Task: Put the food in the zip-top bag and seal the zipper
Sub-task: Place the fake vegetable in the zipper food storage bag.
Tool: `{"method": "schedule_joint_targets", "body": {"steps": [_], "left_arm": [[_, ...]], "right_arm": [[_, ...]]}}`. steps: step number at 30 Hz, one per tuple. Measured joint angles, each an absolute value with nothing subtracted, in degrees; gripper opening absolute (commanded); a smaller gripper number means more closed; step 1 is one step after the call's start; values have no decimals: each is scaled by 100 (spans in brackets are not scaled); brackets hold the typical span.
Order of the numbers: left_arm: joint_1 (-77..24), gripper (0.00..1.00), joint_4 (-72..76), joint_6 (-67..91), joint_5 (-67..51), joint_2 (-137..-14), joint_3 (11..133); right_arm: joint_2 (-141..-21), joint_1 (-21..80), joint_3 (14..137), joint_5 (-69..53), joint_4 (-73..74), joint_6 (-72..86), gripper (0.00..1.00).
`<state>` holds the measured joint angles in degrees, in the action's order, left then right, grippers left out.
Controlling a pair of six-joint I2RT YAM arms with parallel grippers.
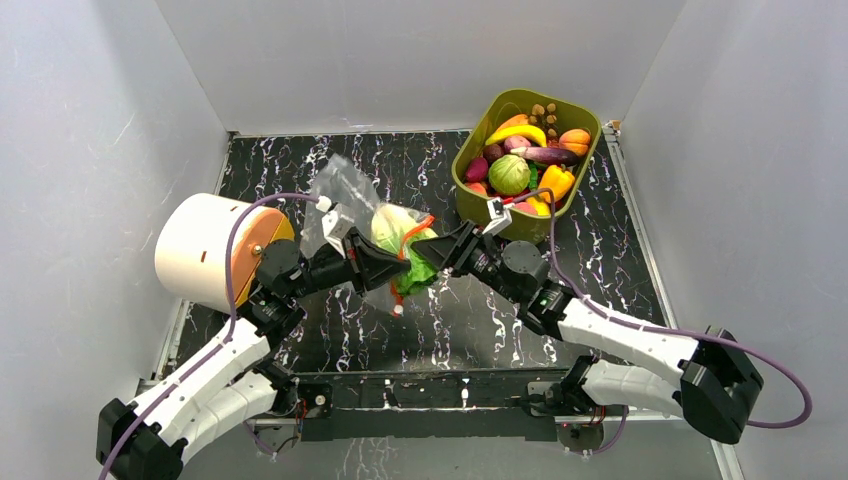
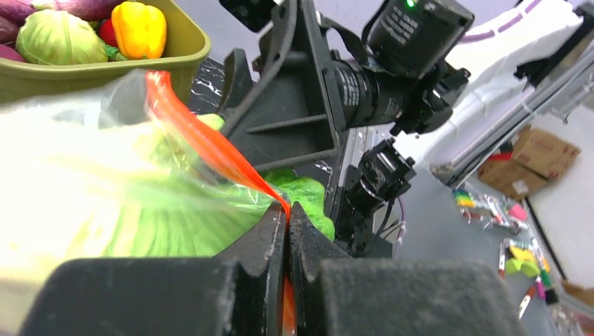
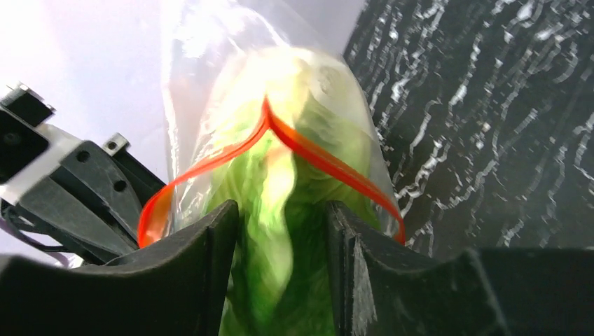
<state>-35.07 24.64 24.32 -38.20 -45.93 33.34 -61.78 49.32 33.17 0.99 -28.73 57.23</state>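
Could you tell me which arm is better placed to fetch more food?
Right: the right gripper stands open at the lettuce, near the tub; the left gripper is clamped on the zipper.

The lettuce [image 3: 280,231] is pale green, the zipper [image 3: 319,159] orange-red, the table [image 1: 610,250] black with white veining.

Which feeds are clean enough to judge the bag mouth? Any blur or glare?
Top external: evenly lit and sharp, slight sheen on the zip-top bag. Left wrist: lettuce overexposed and soft, zipper clear. Right wrist: lettuce smeared between the fingers, bag top washed out by glare.
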Motion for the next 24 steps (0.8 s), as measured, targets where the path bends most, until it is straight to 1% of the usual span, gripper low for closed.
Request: {"method": "schedule_joint_targets", "body": {"steps": [1,2,3,8,11,16,20,24], "left_arm": [[-3511,0,2617,2582,-3708,-4593,3249],[-3511,0,2714,2679,-3621,-4593,3199],[-3511,0,2836,2880,-3393,-4595,3179],[-3511,0,3028,3065,-3146,-4617,3179],[-3511,0,3124,3120,-3044,-4630,3179],[-3511,0,3186,3186,-2910,-4637,3179],[-3511,0,3326,3271,-2847,-4635,3179],[-3511,0,3450,3374,-2803,-4635,3179]], "right_arm": [[-6123,4932,3326,99,-2668,5704,51],[-6093,4932,3332,91,-2206,5651,61],[-5933,4932,3361,89,-1953,5592,65],[-5784,4934,4093,228,-681,5120,75],[-5568,4934,4491,403,-242,4845,80],[-5133,4932,4672,768,329,4556,80],[-4969,4932,4670,1153,878,4453,74],[-4816,4910,4617,1376,1212,4185,71]]}}
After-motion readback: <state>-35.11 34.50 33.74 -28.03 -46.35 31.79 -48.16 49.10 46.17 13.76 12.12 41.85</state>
